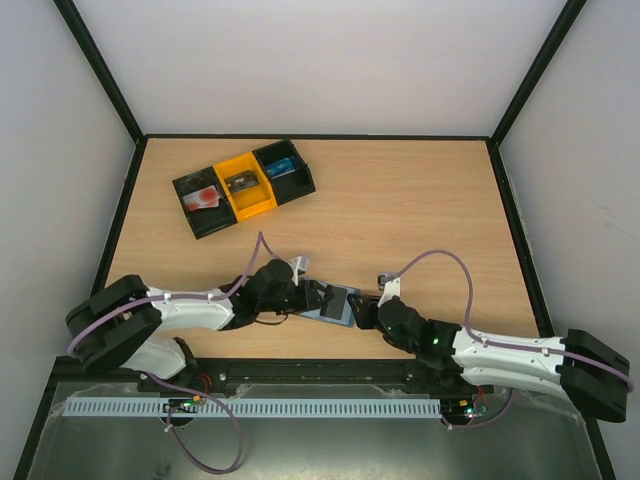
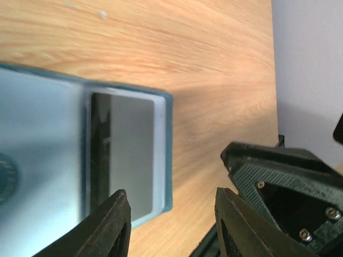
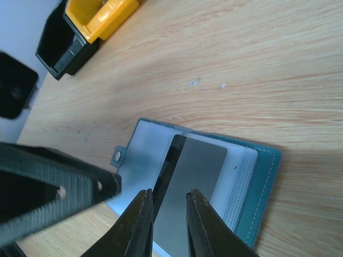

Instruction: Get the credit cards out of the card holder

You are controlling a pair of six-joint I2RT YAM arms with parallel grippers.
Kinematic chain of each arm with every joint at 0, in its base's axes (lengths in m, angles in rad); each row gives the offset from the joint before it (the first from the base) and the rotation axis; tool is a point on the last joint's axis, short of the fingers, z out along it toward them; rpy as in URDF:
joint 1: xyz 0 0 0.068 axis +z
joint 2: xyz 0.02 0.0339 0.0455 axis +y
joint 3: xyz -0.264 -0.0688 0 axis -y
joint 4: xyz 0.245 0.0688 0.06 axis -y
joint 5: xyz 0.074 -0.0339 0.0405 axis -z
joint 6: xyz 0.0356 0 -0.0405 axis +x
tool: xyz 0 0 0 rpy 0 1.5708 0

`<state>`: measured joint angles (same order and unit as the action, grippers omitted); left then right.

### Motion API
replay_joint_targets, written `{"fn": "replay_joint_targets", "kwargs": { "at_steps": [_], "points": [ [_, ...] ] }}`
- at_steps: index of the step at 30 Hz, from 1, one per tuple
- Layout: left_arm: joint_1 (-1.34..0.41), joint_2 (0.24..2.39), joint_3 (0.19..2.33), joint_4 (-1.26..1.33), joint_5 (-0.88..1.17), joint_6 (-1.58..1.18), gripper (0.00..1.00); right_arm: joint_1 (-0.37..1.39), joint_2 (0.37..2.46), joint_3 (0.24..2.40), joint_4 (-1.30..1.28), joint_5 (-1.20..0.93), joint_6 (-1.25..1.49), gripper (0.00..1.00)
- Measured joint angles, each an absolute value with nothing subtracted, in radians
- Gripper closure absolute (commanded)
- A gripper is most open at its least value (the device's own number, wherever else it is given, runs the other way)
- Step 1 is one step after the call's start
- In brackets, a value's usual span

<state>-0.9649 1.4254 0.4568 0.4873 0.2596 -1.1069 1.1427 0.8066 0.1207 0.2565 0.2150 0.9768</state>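
The card holder (image 3: 260, 182) lies open and flat on the desk (image 1: 400, 210), near the front edge, between the tips of the two arms. Its cover is blue-green and its inner panels are pale. One grey card (image 3: 195, 171) sits in a pocket of the holder with part of its length exposed. A dark slot runs along one long side of the card.

The right jaws stand over the holder's right edge, beside the grey card. Their fingers (image 3: 136, 225) are set narrow, and the card surface shows through the slim gap between the tips. Nothing is clamped between them. Whether they touch the card cannot be determined.

The left jaws stand at the opposite side of the holder, set moderately wide and holding nothing. In the left wrist view, one of the fingers (image 2: 110, 227) overlaps the holder's corner and the end of the card. The other is over bare desk just beside the holder's edge. The two sets of jaws are close together, tips facing across the holder.

A three-compartment tray (image 1: 258, 208), black-yellow-black, sits well apart at the far left of the desk. Its left compartment holds a red card (image 1: 205, 197). The contents of the middle compartment are too small to identify. The right compartment holds a blue item (image 1: 281, 166).
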Motion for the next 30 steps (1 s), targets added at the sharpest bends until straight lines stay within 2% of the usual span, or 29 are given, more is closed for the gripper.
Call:
{"fn": "replay_joint_targets", "kwargs": {
  "at_steps": [14, 22, 30],
  "points": [
    [-0.908, 1.400, 0.397, 0.447, 0.256, -1.073, 0.54, 1.143, 1.050, 0.183, 0.349, 0.106, 1.023, 0.81],
    [-0.908, 1.478, 0.387, 0.526, 0.302, -1.081, 0.57, 1.143, 1.089, 0.190, 0.348, 0.118, 1.035, 0.81],
    [-0.910, 1.561, 0.377, 0.638, 0.334, -1.106, 0.60, 1.143, 1.106, 0.162, 0.363, 0.125, 1.050, 0.86]
  ]
}}
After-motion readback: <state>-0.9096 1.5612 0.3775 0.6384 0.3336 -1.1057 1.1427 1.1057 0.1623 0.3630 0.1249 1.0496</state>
